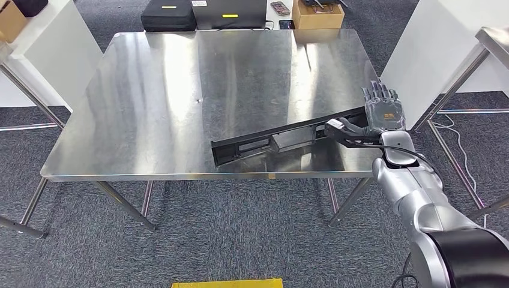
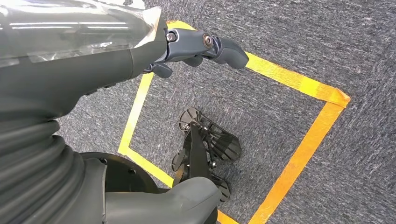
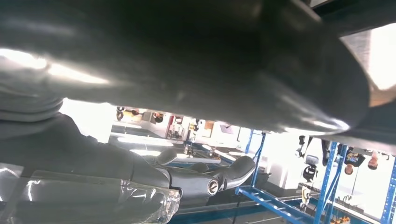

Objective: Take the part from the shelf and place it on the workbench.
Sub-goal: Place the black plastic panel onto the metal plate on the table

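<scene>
**Part's on the bench, but not finished placing**

The part (image 1: pixel 282 141) is off the shelf and lying on the workbench (image 1: pixel 180 96), near the front right edge, running at a slant from the front-middle up toward the right side. Its far left end looks flat on the steel. The right hand (image 1: pixel 379 114) is at the part's right end, right at the bench edge. Fingers point up and look fairly straight, thumb tucked by the part, but I can't tell whether it's really clamped or just resting against it. The right wrist view is mostly a dark blur up close, no help there.

My read: the placing isn't finished yet, the right hand is still moving at the part.

The left hand (image 2: pixel 201 49) hangs down over grey carpet and yellow floor tape (image 2: pixel 303 84), fingers loosely curled in, holding nothing.

Materials: the part is a long, narrow black bar, looks like moulded plastic or painted metal, with rectangular cut-outs along it. The bench is brushed stainless, shiny and streaky with reflections, on thin metal legs. The part should slide easily on that.
</scene>
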Tool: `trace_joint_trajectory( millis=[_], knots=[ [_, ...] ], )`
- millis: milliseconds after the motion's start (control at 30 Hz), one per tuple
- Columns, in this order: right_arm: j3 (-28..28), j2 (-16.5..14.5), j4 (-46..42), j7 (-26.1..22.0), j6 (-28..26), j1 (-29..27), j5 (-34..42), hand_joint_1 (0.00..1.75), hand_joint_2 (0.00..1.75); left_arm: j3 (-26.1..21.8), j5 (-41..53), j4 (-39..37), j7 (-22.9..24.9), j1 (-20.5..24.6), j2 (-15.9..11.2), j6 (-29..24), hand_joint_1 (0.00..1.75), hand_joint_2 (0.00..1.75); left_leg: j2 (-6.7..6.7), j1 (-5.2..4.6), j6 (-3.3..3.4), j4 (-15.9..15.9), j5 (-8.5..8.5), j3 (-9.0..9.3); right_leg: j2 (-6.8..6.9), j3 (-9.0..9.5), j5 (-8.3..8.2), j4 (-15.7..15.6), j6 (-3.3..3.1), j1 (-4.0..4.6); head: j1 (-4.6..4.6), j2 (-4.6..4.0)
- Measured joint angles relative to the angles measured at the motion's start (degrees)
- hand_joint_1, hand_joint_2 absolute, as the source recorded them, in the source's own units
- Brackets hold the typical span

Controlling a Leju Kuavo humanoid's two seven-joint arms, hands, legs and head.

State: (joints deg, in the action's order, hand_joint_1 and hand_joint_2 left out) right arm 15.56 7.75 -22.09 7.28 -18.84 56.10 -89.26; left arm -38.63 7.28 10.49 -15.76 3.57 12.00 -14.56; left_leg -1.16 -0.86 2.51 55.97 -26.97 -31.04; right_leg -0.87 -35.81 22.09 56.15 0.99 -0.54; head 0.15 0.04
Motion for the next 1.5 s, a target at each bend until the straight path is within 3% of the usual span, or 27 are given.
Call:
trace_joint_trajectory(
  millis=[767,1000,1500],
  knots=[
    [-0.1,-1.3,1.5,-0.6,-0.7,-1.8,-0.8,0.0,0.0,-0.8,-0.7,0.0,0.0,0.2,-0.1,-0.4,0.0,1.75,0.0,0.0,0.0,0.0,0.0,-0.01,0.0,0.0,0.0,0.0,0.0,-0.01,0.01,0.0],
    [2.4,-0.5,1.1,9.0,-14.2,-1.8,-0.8,0.0,0.0,-1.2,-0.9,0.0,2.1,0.3,-0.1,-3.1,0.0,1.75,-0.01,-0.02,0.0,0.0,0.0,0.0,0.0,0.02,0.0,0.0,0.0,-0.02,0.01,0.01],
    [6.3,1.1,0.8,10.4,-15.6,-0.5,-0.8,0.0,0.0,-2.4,-1.5,0.0,3.8,0.3,0.0,-5.6,0.0,1.75,0.0,-0.02,0.0,0.0,0.0,0.01,0.01,0.03,0.0,0.0,0.0,-0.02,0.01,0.0]
  ],
)
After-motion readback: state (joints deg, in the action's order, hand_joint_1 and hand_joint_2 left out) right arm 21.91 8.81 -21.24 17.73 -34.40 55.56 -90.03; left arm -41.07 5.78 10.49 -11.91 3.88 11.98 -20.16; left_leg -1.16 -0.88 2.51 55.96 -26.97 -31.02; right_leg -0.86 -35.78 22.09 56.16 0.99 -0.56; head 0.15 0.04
